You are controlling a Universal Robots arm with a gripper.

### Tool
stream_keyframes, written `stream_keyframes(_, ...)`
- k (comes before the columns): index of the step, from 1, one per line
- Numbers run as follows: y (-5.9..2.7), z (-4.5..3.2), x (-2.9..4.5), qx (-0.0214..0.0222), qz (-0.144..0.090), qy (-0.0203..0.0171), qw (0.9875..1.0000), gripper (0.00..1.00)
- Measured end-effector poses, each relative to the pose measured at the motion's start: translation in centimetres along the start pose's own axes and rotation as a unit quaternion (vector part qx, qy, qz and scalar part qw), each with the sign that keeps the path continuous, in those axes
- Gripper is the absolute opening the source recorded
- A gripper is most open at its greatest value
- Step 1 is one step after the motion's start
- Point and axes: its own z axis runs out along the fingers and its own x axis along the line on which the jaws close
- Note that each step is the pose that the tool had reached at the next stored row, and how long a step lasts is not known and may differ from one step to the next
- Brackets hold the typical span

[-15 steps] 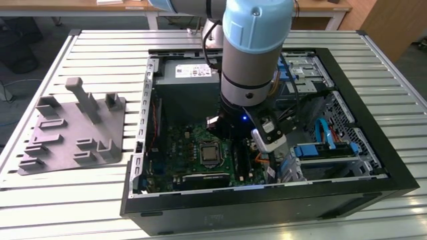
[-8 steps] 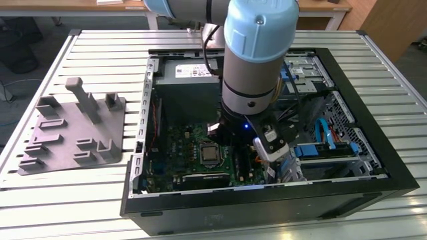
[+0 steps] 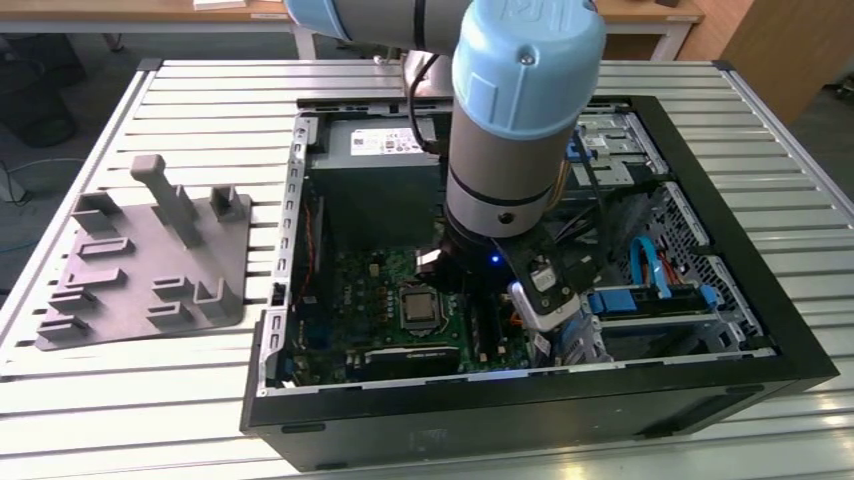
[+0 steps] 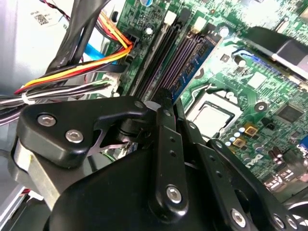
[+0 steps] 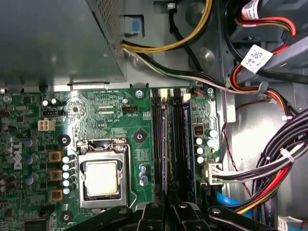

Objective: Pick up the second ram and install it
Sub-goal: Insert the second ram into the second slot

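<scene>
The second ram (image 4: 197, 60) is a thin blue-green stick standing on edge in line with the long black memory slots (image 5: 178, 139), on the side nearest the processor socket (image 5: 101, 178). In the first wrist view its edge (image 5: 165, 139) runs straight in between my fingers. My gripper (image 4: 166, 98) (image 5: 168, 211) is low inside the open computer case (image 3: 534, 400), with its black fingers drawn together around the stick's near end. Whether the stick sits fully down in its slot I cannot tell. In the exterior view the gripper (image 3: 481, 285) hangs just above the motherboard.
Bundles of coloured cables (image 5: 269, 168) crowd the far side of the slots from the socket. The grey power supply box (image 3: 380, 150) fills the case's back. A grey moulded tray with upright posts (image 3: 147, 260) lies on the slatted table at the exterior view's left.
</scene>
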Motion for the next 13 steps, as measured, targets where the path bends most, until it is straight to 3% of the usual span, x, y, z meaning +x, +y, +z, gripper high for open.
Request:
stream_keyframes(5,0.27,0.03,-0.24,0.0018,0.0,-0.0001,1.0,0.14)
stream_keyframes(7,0.46,0.05,-0.24,0.0058,0.0,-0.0003,1.0,0.14)
stream_keyframes(10,0.57,0.05,-0.24,0.0155,-0.001,-0.0008,0.9999,0.14)
stream_keyframes(13,1.0,0.08,-0.24,0.0173,-0.001,-0.0009,0.9998,0.14)
